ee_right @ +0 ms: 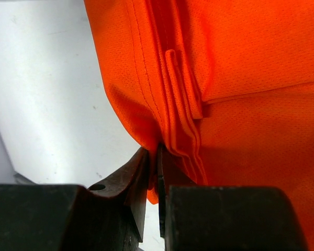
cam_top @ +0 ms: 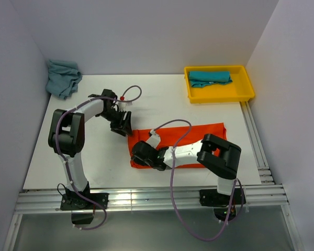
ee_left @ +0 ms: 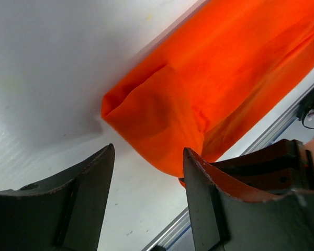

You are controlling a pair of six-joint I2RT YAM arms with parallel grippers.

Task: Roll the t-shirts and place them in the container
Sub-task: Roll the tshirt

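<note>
The orange-red t-shirt (cam_top: 199, 133) lies folded into a long band across the middle of the table. My right gripper (cam_top: 139, 156) is at its left end, shut on the layered hem; the right wrist view shows the jaws (ee_right: 158, 157) pinching the folded edge of the shirt (ee_right: 240, 78). My left gripper (cam_top: 124, 127) is open and empty just beyond the shirt's far left corner; in the left wrist view the corner (ee_left: 162, 110) lies just ahead of the gripper (ee_left: 149, 157), apart from the fingers. A teal t-shirt (cam_top: 210, 78) lies in a tray. A grey-blue t-shirt (cam_top: 63, 77) is bunched at the back left.
The yellow tray (cam_top: 220, 95) stands at the back right. Metal rails run along the table's near edge (cam_top: 146, 198) and right edge (cam_top: 254, 141). Grey walls close in the left, back and right sides.
</note>
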